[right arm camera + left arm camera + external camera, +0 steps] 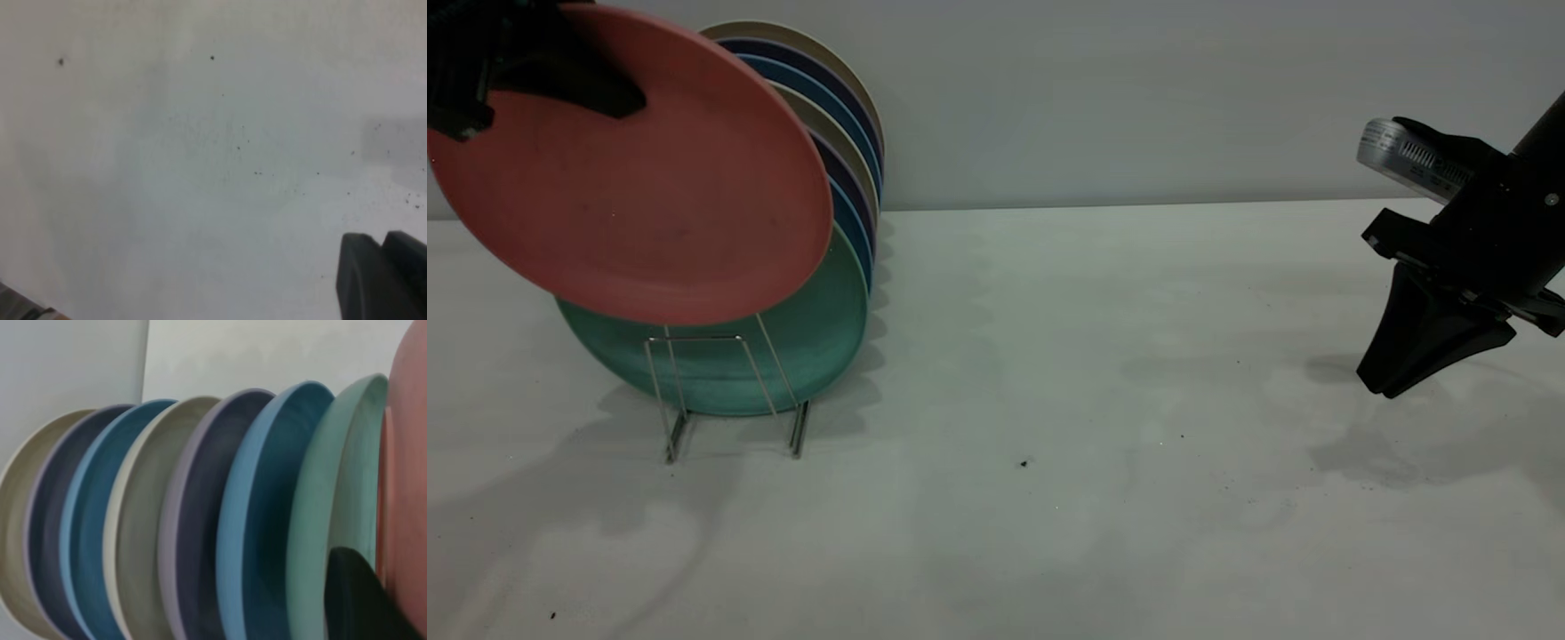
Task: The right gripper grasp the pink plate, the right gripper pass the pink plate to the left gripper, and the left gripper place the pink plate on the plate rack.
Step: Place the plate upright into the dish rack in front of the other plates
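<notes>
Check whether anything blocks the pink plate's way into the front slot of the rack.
Nothing visible does. The left gripper holds the pink plate tilted above the plate rack, just in front of the mint-green plate. The front wire loop below it is free. The right gripper is far off at the right.

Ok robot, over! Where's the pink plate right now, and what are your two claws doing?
Left gripper shut on pink plate, held tilted above plate rack. Right gripper shut, empty, far side. Green plate directly behind the front slot.
</notes>
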